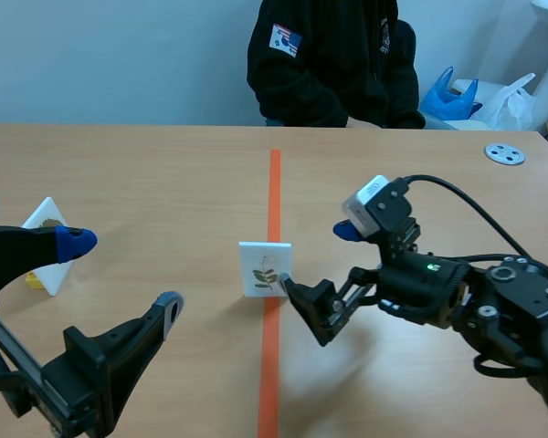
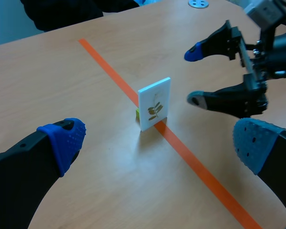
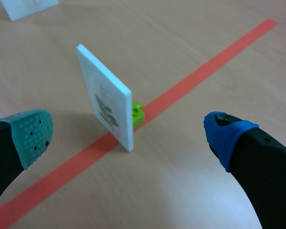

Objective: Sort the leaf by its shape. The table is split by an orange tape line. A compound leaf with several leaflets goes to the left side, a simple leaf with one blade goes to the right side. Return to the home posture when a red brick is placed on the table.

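Approach stage: we are sizing up the leaf card [image 1: 264, 268].
It is standing on the tape line [image 1: 274, 187]; our right pincer [image 1: 316, 258] is hovering at its 3 o'clock, wide open, gripping nothing. Leaf is seeming compound: we are needing a pinch, then a carry toward 9 o'clock.

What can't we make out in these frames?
- Side card: print partly hidden by the left fingers in the scene view; cut off in the right wrist view.
- Green brick: mostly behind the middle card, both wrist views.
- Grey disc: too small to identify, scene view.
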Controlling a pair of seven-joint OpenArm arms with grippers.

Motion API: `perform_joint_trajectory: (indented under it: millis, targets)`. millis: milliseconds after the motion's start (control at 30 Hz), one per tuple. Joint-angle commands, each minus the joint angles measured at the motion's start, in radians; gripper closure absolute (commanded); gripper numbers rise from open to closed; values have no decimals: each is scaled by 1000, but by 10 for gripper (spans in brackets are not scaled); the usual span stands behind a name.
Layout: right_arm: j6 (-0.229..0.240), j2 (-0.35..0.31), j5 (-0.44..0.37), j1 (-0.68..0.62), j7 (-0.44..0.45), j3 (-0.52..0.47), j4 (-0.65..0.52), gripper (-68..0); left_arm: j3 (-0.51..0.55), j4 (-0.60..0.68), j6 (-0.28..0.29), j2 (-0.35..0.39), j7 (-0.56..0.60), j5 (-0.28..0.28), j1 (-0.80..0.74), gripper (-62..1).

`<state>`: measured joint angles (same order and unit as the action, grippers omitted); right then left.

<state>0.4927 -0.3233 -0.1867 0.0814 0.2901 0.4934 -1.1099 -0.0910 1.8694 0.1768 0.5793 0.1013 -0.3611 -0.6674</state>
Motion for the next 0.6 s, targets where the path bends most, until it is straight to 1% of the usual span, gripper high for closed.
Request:
perform_joint_trajectory:
  millis: [0, 100, 200, 267, 367, 467, 500, 567]
  targets:
    - [-17, 17, 6, 37, 20, 16, 5, -679, 6, 10, 2, 3, 14, -8, 3, -623]
    - [-63, 61, 28, 73, 20, 68, 61, -679, 6, 10, 2, 3, 14, -8, 3, -623]
    - [-88, 101, 35, 101, 19, 113, 114, -679, 6, 10, 2, 3, 14, -8, 3, -623]
    - [-109, 120, 54, 113, 20, 135, 142, -679, 6, 10, 2, 3, 14, -8, 3, -623]
    - [-113, 134, 54, 121, 24, 158, 174, -679, 6, 10, 2, 3, 14, -8, 3, -623]
    - [-127, 132, 56, 118, 32, 169, 176, -679, 6, 10, 2, 3, 14, -8, 3, -623]
    - [-136, 132, 56, 117, 31, 170, 176, -672, 6, 10, 2, 3, 14, -8, 3, -623]
    - [-148, 130, 56, 117, 31, 170, 176, -595, 6, 10, 2, 3, 14, -8, 3, -623]
